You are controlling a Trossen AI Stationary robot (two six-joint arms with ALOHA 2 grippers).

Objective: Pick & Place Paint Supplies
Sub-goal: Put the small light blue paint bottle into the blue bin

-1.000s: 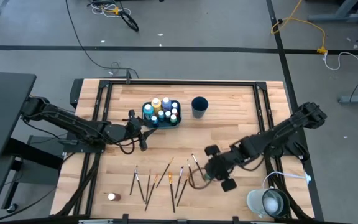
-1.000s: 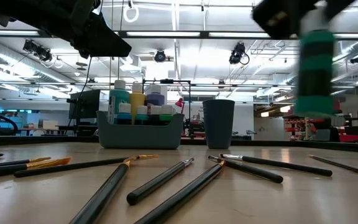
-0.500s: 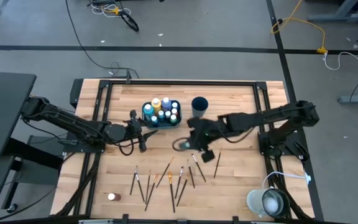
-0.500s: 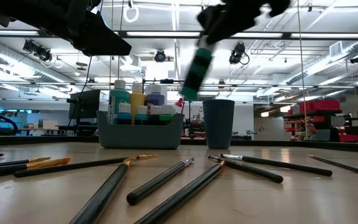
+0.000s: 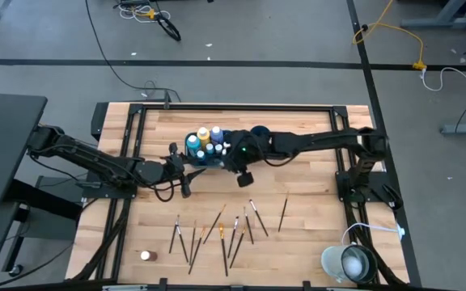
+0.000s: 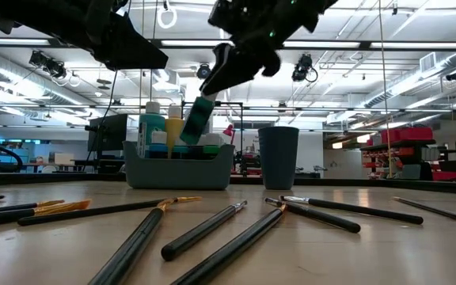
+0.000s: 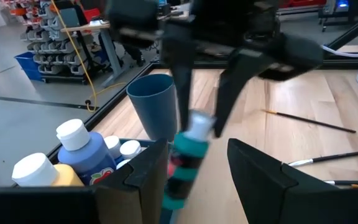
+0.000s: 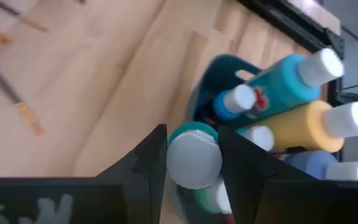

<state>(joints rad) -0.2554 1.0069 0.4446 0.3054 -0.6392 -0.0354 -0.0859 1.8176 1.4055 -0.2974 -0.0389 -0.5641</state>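
A teal tray with several white-capped paint bottles stands at the table's far middle. The dark blue cup is just to its right. My right gripper hangs over the tray's right end, shut on a teal bottle. My left gripper hovers open by the tray's near left corner, its fingers apart with nothing between them. Several paintbrushes lie flat on the near half of the table. My right gripper pinches the teal bottle between its two fingers by its white cap. The fingers come slanting down from the table's right side. The bottle hangs tilted below them, lifted clear above the tray's rim.
A small bottle sits near the front left corner. One brush lies apart to the right of the others. A round white lamp-like object sits off the front right corner. Bare wood lies between the tray and the brushes.
My right gripper has swung from the near right of the table toward the far left, up to the tray, rolling as it went. It has carried the teal bottle along; the bottle now hangs tilted over the tray's right end.
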